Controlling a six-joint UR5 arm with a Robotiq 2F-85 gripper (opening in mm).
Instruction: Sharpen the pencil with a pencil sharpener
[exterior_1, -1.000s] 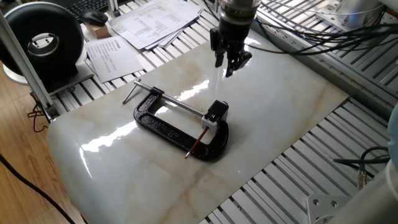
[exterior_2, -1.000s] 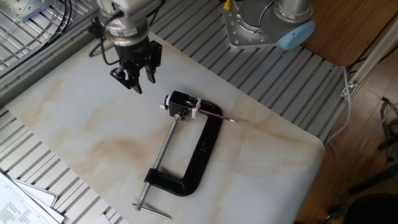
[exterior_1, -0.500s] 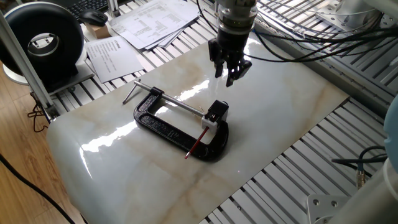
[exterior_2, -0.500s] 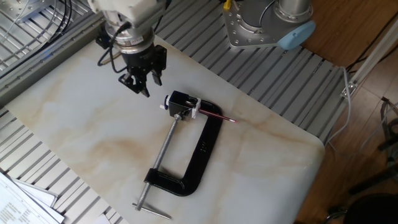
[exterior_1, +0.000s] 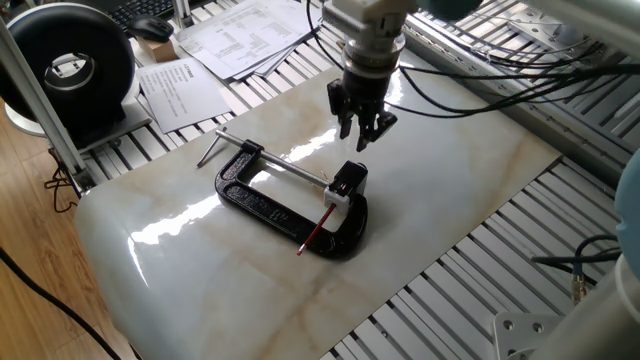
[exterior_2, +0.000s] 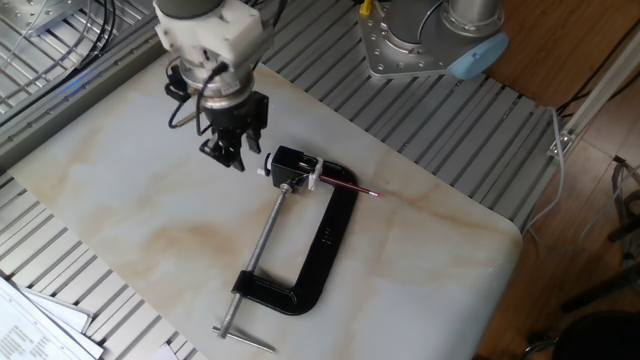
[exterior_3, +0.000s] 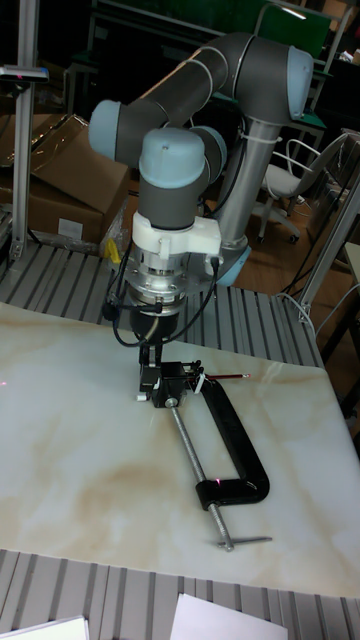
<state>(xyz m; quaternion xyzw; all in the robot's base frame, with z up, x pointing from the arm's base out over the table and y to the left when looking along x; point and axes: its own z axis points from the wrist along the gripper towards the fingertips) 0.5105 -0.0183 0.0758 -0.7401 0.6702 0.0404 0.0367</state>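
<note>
While the gripper (exterior_1: 359, 130) hangs just above the marble-look table (exterior_1: 470, 190), its fingers look partly open with nothing between them, tips pointing down. It's right next to the pencil sharpener (exterior_1: 347, 185), not touching it as far as I can see. That little black-topped block with the white base sits pinched in the black C-clamp (exterior_2: 315, 255), pressed by the long silver screw rod (exterior_2: 262, 245). The pencil (exterior_1: 315, 231) is stuck in the sharpener and pokes out across the clamp frame, red shaft with a pale end. Papers (exterior_1: 240, 30) lie off past the slab.
</note>
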